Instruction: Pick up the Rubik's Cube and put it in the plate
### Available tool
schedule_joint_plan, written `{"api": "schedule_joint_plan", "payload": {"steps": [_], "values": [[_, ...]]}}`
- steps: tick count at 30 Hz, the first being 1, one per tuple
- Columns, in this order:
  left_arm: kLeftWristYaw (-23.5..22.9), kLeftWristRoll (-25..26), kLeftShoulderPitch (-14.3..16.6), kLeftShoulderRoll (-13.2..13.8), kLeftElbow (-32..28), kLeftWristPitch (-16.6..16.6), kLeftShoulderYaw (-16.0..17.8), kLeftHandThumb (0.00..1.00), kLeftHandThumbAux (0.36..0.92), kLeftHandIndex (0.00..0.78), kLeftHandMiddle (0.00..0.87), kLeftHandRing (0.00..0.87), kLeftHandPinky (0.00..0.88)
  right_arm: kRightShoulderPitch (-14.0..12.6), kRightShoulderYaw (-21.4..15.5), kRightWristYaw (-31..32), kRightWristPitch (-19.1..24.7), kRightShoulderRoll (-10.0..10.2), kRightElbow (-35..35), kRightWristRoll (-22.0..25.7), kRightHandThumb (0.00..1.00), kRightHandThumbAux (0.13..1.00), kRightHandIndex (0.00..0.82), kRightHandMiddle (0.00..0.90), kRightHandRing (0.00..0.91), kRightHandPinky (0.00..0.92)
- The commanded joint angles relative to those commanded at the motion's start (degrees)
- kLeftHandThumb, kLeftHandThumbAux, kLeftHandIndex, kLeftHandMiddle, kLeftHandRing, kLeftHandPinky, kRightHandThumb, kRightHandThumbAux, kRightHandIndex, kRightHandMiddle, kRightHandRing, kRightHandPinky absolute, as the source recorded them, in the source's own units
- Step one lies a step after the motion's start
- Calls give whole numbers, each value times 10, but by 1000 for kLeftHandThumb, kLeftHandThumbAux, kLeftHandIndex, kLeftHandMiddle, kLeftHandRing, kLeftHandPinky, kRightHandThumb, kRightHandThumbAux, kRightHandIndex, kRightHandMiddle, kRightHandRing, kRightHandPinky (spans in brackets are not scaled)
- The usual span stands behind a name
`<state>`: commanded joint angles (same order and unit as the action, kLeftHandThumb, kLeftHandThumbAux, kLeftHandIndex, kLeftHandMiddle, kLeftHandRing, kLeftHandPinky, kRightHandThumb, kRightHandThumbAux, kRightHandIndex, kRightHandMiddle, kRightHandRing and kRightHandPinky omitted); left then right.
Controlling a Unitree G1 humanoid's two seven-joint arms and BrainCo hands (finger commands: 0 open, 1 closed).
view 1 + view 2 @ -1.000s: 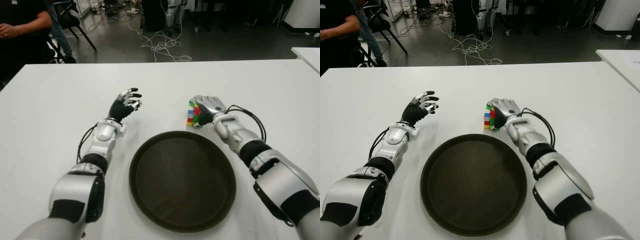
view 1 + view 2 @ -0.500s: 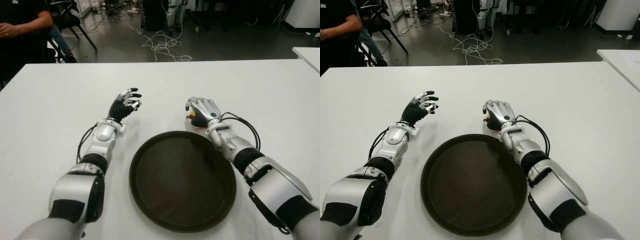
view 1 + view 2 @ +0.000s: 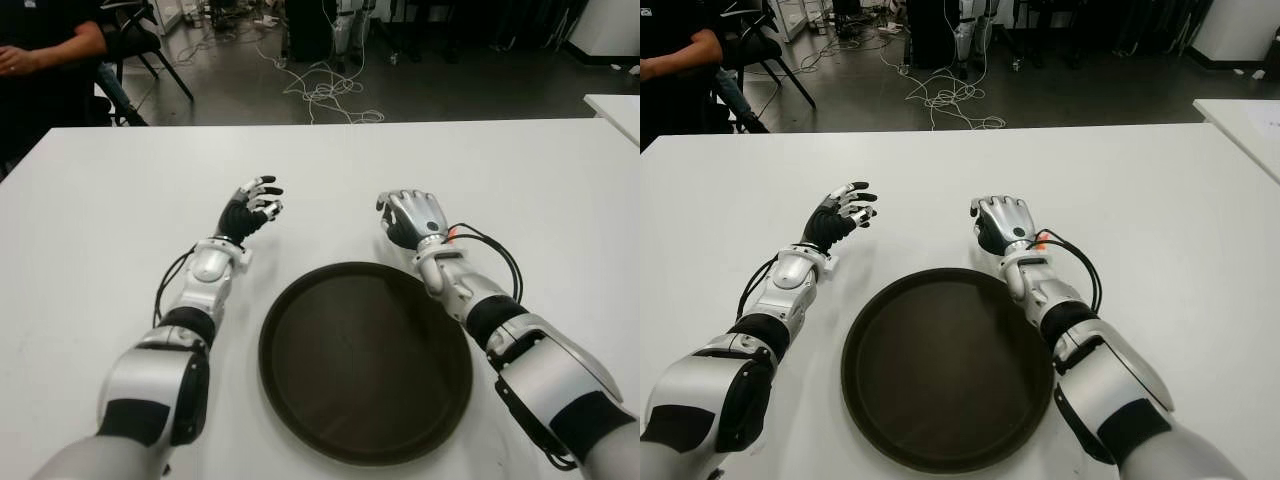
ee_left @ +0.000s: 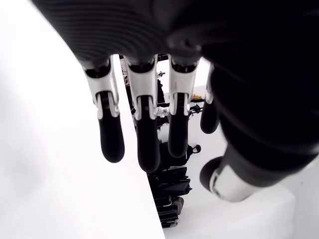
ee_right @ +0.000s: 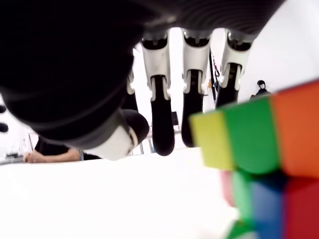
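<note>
The Rubik's Cube [image 5: 264, 164] shows close beside my right hand's palm in the right wrist view, its yellow, green, orange and blue squares facing the camera. From the eye views it is almost hidden under that hand; only an orange speck [image 3: 453, 233] peeks out by the wrist. My right hand [image 3: 410, 215] hovers over it just beyond the plate's far rim. Its fingers [image 5: 162, 99] are stretched out past the cube, not wrapped on it. The dark round plate [image 3: 300, 330] lies near the table's front with nothing in it. My left hand [image 3: 255, 205] is raised, open, left of the plate.
The white table [image 3: 120, 200] reaches to a far edge, with dark floor and loose cables [image 3: 325, 95] beyond it. A person [image 3: 40, 50] sits past the far left corner. Another white table's corner [image 3: 615, 105] shows at the right.
My right hand slid over the cube, which stood in plain sight left of the hand a second ago and is now covered. The left arm has not moved.
</note>
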<state>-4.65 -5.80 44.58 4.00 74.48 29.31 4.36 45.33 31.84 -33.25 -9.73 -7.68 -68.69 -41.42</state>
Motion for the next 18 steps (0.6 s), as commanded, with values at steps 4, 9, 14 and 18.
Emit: {"api": "schedule_joint_plan", "payload": {"steps": [4,9,14,18], "values": [[-1,3,-1,-1,0,1,3,224,761,203,285,334,390,-1,-5,-9,-6,-1,1,2,695,734,414,456,459,455],[-2,3,-1,-1,0,0,4,228,761,204,285,334,386,0,-9,-17,-7,-1,0,2,695,734,414,444,454,454],[-2,2,-1,0,1,0,3,221,740,200,284,335,391,0,-13,-25,-6,-1,1,2,695,734,414,447,456,446],[-3,1,-1,0,1,1,3,227,724,200,286,337,392,1,-15,-26,-1,0,2,1,694,734,413,430,437,418]]}}
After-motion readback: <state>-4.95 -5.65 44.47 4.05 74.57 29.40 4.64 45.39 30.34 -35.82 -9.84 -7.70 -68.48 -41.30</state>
